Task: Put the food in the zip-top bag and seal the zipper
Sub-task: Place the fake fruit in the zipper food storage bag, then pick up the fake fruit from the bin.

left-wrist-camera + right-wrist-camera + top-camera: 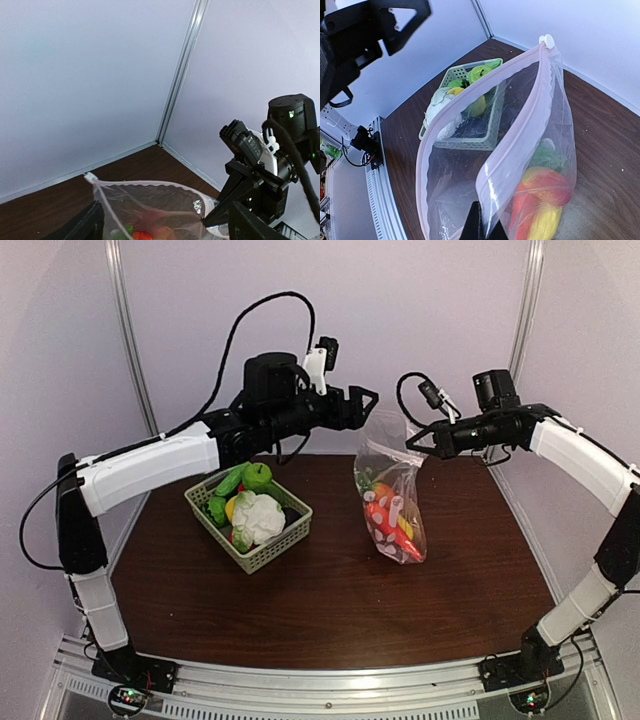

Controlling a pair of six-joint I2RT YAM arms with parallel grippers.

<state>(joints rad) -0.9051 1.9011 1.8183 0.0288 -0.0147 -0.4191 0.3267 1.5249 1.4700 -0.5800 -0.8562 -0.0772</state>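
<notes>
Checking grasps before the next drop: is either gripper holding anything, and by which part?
The right gripper pinches the zip-top bag by one lip of its zipper; the left gripper is open and empty.

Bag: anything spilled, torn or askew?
Nothing spilled or damaged. The zip-top bag hangs from one rim, pinched by the right gripper, mouth gaping, zipper unsealed; cauliflower sits in the basket.

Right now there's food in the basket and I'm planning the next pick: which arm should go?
Left. The left fingers are open and empty, hovering up by the mouth of the zip-top bag. The right fingers pinch the rim of the bag, holding it upright.
</notes>
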